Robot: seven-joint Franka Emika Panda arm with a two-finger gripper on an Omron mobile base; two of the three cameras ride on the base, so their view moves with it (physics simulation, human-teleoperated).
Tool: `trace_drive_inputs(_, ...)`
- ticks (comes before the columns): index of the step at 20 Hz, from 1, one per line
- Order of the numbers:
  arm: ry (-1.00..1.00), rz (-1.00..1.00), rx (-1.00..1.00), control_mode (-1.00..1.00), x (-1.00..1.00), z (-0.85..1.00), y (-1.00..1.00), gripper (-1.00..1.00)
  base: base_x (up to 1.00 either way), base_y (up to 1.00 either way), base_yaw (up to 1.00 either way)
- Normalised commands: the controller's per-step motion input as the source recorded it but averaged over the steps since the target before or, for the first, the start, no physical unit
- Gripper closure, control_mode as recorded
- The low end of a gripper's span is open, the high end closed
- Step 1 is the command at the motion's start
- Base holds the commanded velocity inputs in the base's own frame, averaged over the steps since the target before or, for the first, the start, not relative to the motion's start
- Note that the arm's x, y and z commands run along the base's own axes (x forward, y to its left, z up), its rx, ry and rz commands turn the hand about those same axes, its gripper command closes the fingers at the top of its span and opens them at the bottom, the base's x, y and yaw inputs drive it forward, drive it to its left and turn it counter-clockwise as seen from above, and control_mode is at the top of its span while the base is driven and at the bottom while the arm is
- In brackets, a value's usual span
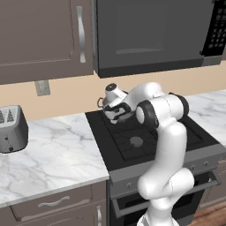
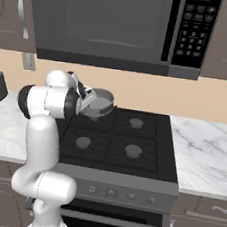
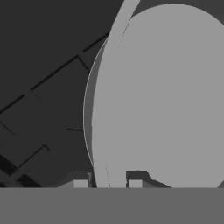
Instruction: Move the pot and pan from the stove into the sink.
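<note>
The pot [image 2: 103, 104], round and grey, is held tilted above the back left burner of the black stove [image 2: 131, 150]. My gripper [image 2: 89, 102] reaches down onto its left rim. In the hand view the pot [image 3: 166, 96] has its thin rim wall running between my two fingertips [image 3: 81, 183], one inside and one outside, closed against it. From the left base view the hand [image 1: 116, 110] covers most of the pot, above the stove [image 1: 132, 141]. The pan and the sink are out of view.
A microwave [image 2: 111, 24] hangs low over the stove. Marble counter [image 1: 57, 154] lies left of the stove with a toaster [image 1: 11, 128] on it. More counter [image 2: 206, 152] runs to the right. Wall cabinets [image 1: 39, 35] sit above.
</note>
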Motion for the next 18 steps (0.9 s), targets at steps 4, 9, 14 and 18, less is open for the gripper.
trace_drive_inputs(4, 0.00, -0.02, 0.00, -1.00, -0.55, 0.19, -0.19, 1.00, 0.00, 0.00, 0.00)
trace_drive_inputs(9, 0.01, -0.02, 0.00, -1.00, -0.79, 0.28, -0.21, 1.00, 0.00, 0.00, 0.00)
trace_drive_inputs(14, 0.01, -0.02, 0.00, -1.00, -0.96, 0.32, -0.19, 1.00, 0.00, 0.00, 0.00)
trace_drive_inputs(18, 0.00, -0.01, 0.00, -1.00, -1.00, 0.35, -0.21, 1.00, 0.00, 0.00, 0.00)
